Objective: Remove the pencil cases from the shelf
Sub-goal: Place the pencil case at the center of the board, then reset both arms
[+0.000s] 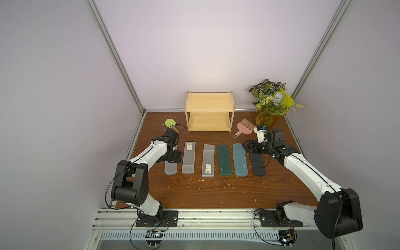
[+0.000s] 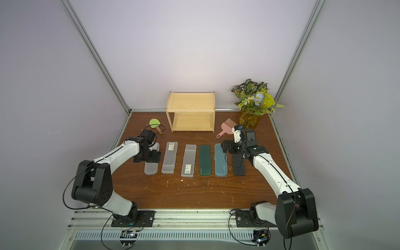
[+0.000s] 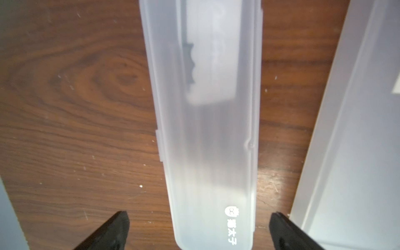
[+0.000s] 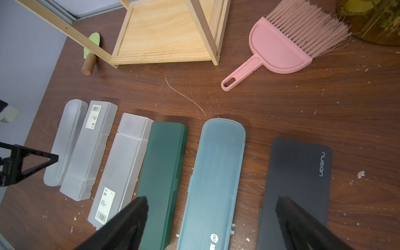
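The left gripper (image 3: 199, 214) is wide open, its jaws on either side of the rounded frosted translucent plastic case (image 3: 205, 108) without touching it. The right gripper (image 4: 212, 200) hangs open and empty above the teal blue flat plastic case (image 4: 216, 168). All six pencil cases (image 1: 208, 160) lie in a row on the brown wooden table (image 1: 216, 194), in front of the light wooden two-tier shelf (image 1: 208, 104).

Pale lilac walls (image 1: 54, 86) close in on three sides, bare and matte, with aluminium posts (image 1: 114, 56) slanting down both back corners. A soft warm glow (image 1: 212, 80) sits low on the rear one. Below, a dark wood-grain table (image 1: 216, 194), scratched and flecked with white crumbs. Metal rails (image 1: 216, 218) line its front edge, and a leafy plant (image 1: 272, 99) in an amber vase (image 1: 267, 121) fills the far right corner.
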Robot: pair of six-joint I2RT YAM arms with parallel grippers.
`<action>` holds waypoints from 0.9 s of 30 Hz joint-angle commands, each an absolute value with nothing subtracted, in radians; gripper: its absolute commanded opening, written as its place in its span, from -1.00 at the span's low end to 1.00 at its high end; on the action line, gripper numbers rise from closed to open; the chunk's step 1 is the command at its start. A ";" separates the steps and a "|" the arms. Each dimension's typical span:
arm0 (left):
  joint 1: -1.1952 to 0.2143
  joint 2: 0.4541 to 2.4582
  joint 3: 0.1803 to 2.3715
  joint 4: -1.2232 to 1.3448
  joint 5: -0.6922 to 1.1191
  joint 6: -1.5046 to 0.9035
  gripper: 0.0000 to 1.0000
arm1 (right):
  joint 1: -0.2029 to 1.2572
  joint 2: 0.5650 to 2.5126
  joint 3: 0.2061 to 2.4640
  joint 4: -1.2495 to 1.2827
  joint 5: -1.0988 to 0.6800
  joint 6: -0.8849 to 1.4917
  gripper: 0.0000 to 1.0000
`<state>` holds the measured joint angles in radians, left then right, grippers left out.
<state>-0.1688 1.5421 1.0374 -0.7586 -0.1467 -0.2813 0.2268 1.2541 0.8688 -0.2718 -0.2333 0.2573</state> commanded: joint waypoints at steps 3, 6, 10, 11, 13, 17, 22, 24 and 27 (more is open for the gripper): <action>-0.156 1.338 1.077 -0.564 -0.322 -0.269 1.00 | 0.223 1.191 0.901 -0.206 -0.215 0.229 0.98; -0.156 1.118 0.859 -0.167 -0.317 -0.175 1.00 | 0.223 1.165 0.937 -0.194 -0.192 0.221 0.98; -0.149 0.893 0.505 0.290 -0.381 -0.081 1.00 | 0.222 1.166 0.957 -0.158 -0.136 0.224 0.98; -0.139 0.870 0.442 0.356 -0.378 -0.073 1.00 | 0.223 1.173 0.962 -0.150 -0.120 0.227 0.98; -0.131 0.874 0.360 0.431 -0.438 -0.088 1.00 | 0.223 1.178 0.963 -0.129 -0.082 0.237 0.98; -0.090 1.009 0.201 0.799 -0.381 -0.076 1.00 | 0.224 1.110 0.895 -0.021 0.038 0.226 0.98; -0.062 1.277 0.175 1.128 -0.303 -0.046 1.00 | 0.223 1.083 0.839 0.054 0.137 0.153 0.98; -0.055 1.373 0.203 1.177 -0.240 -0.035 0.99 | 0.222 1.082 0.830 0.056 0.172 0.136 0.98; -0.049 1.494 0.219 1.251 -0.233 -0.036 0.99 | 0.222 1.074 0.789 0.097 0.224 0.086 0.98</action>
